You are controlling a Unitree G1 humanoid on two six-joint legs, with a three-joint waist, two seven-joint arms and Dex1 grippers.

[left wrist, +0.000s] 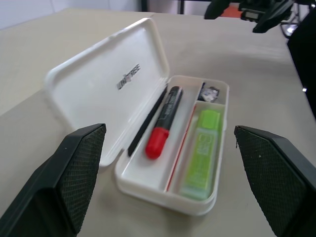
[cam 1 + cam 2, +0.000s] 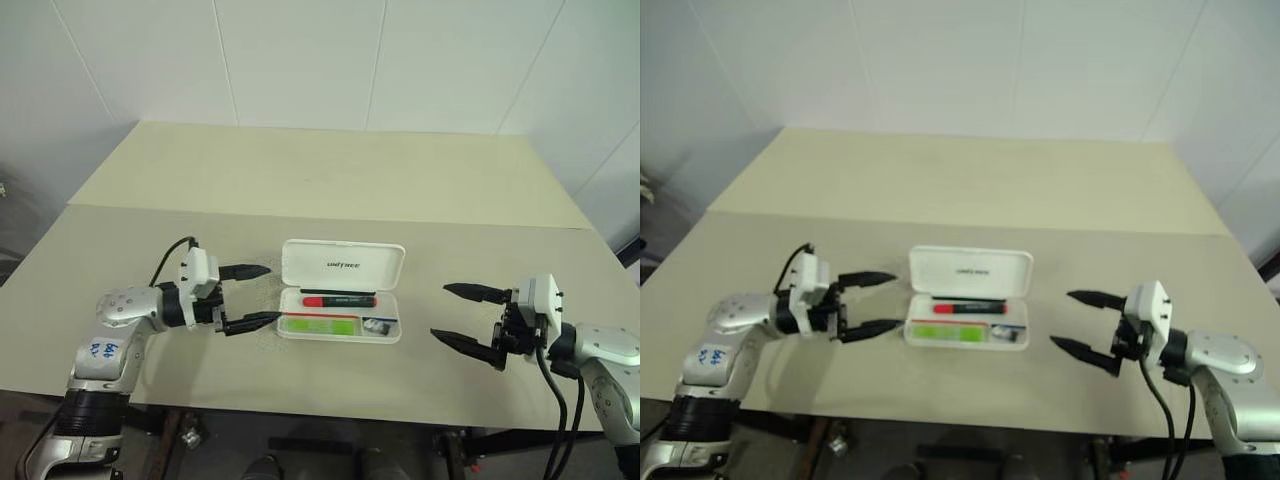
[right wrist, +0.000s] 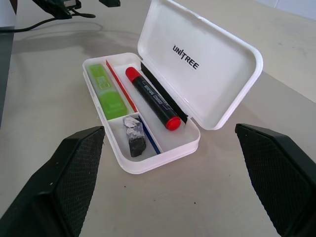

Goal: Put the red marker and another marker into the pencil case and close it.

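Markers both lay inside the case (image 2: 340, 318) near the desk's front edge: red marker (image 2: 339, 299) behind, highlighter (image 2: 320, 324) in front. Lid (image 2: 343, 264) stood open. Both grippers, left (image 2: 250, 296) and right (image 2: 457, 314), had jaws spread, empty. Stiff, light, slick plastic; push that lid's top edge.

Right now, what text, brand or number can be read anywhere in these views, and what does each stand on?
"UNITREE": inside the open lid of the pencil case.
Blue handwritten marks on a label on the left arm: not legible.
Small white print on the red marker barrel: too small to read.
Highlighter label: too faint to read.
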